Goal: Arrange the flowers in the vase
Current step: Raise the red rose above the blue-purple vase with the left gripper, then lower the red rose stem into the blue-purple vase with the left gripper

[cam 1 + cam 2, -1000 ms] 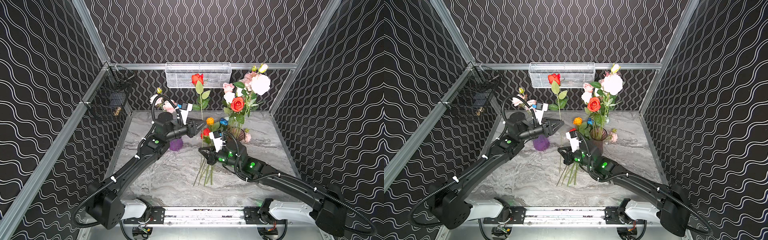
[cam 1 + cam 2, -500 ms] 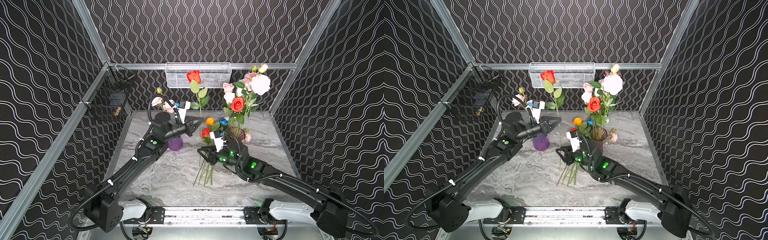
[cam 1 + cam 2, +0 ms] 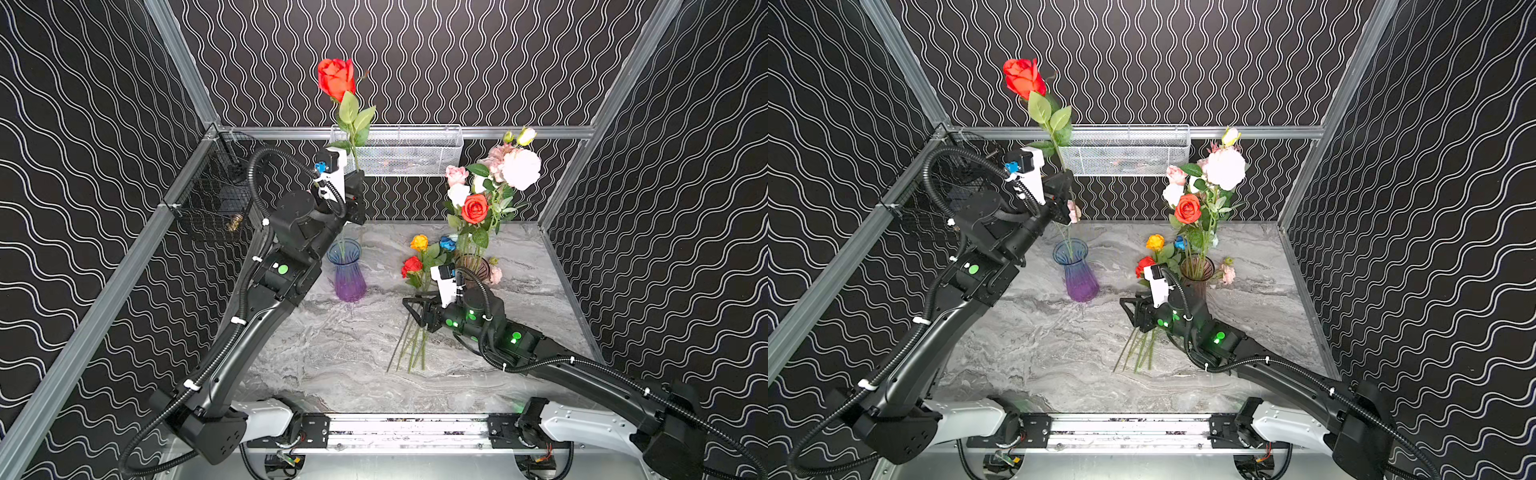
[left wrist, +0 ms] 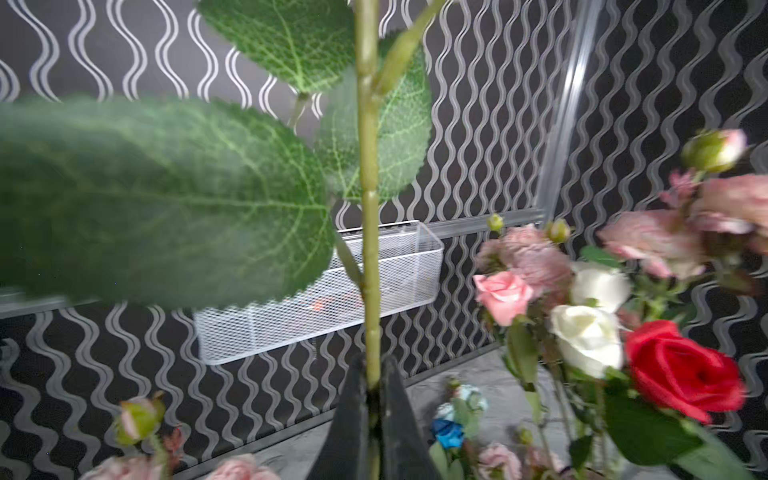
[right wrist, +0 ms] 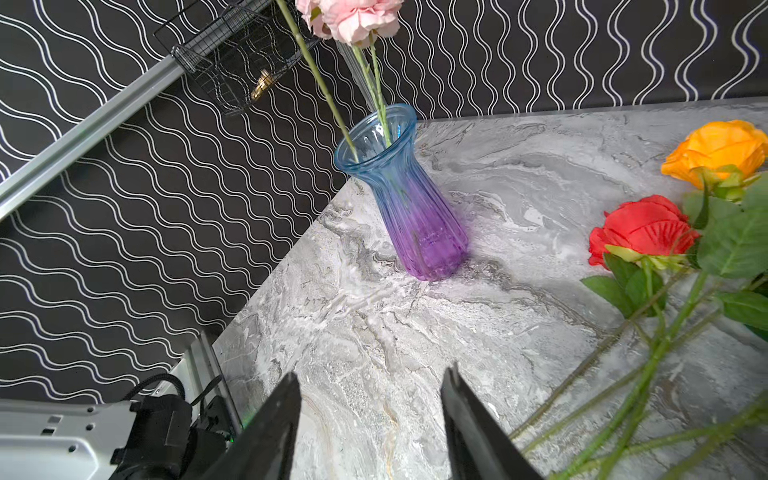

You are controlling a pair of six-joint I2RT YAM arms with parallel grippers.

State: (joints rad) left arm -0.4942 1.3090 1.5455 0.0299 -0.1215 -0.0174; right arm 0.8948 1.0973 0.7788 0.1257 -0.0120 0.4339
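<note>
Bright, even overhead light in both top views: the long-stemmed red rose [image 3: 336, 79] shows sharp and saturated, and the grey marbled desk [image 3: 332, 353] carries only soft, faint shadows under the black robot arms [image 3: 249, 332]. Left wrist view – the rose's broad green leaf [image 4: 158, 199] is a close blur, the pale pink and white blooms [image 4: 586, 336] smeared. Right wrist view is crisp on the blue-to-purple ribbed glass vase [image 5: 405, 195].
</note>
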